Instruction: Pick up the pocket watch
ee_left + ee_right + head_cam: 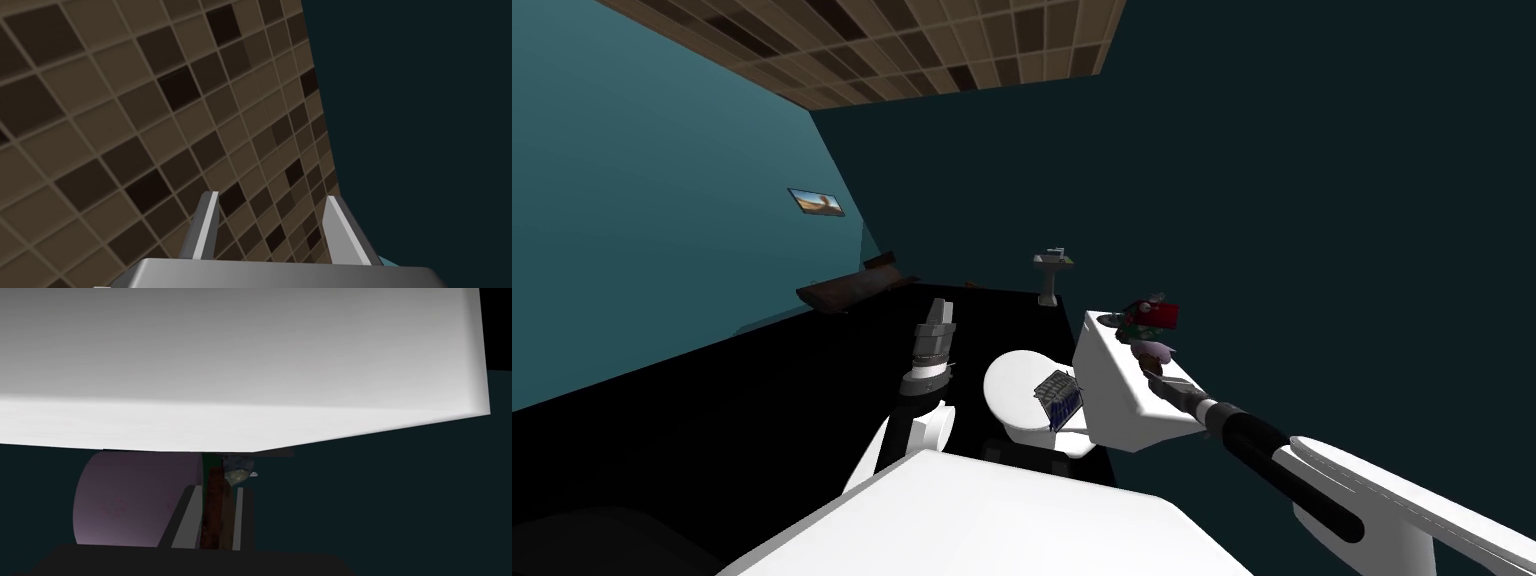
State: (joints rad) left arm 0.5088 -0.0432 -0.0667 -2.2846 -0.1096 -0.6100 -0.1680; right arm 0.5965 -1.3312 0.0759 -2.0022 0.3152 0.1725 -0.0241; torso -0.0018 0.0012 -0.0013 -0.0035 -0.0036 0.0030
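Two fingers of the right gripper (pixel 216 489) pinch the thin brown pocket watch (pixel 212 515).
It is on top of the white toilet tank (pixel 1112 395), just beside a purple cylinder (pixel 132 498); the left gripper (pixel 270 210) has its fingers apart.

Centre-right in the head view, the toilet tank (pixel 1122 400) stands right of the bowl lid (pixel 1010 385), which bears a small rack (pixel 1059 398). On the tank, the pocket watch (pixel 215 523) sits beside a cylinder (pixel 135 498). A sink (pixel 1052 262) stands behind, upper centre.
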